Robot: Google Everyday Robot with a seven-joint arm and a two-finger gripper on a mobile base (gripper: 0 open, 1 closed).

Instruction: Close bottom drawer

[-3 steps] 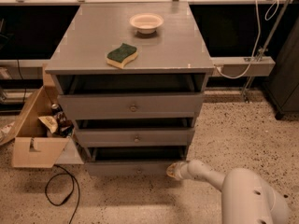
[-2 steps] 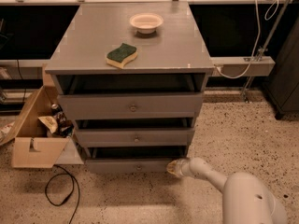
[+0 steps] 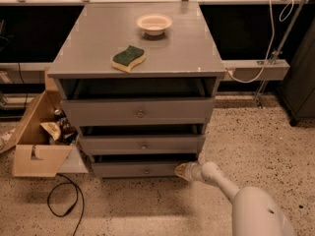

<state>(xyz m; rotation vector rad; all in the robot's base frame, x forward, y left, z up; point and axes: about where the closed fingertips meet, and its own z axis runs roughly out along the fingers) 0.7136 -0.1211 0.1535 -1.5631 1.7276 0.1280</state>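
Note:
A grey wooden three-drawer chest stands in the middle of the view. Its bottom drawer is the lowest one, with a shallow wide front and a small round knob. The front sits a little forward, with a dark gap above it. My gripper is at the end of the white arm that comes in from the lower right. Its tip is against the right end of the bottom drawer's front. The middle drawer and top drawer also stand slightly out.
A green-and-yellow sponge and a small white bowl lie on the chest top. An open cardboard box with clutter stands left of the chest. A black cable loops on the speckled floor. A dark cabinet is at the right.
My gripper has moved inward against the bottom drawer's front, and the drawer has slid back toward the chest.

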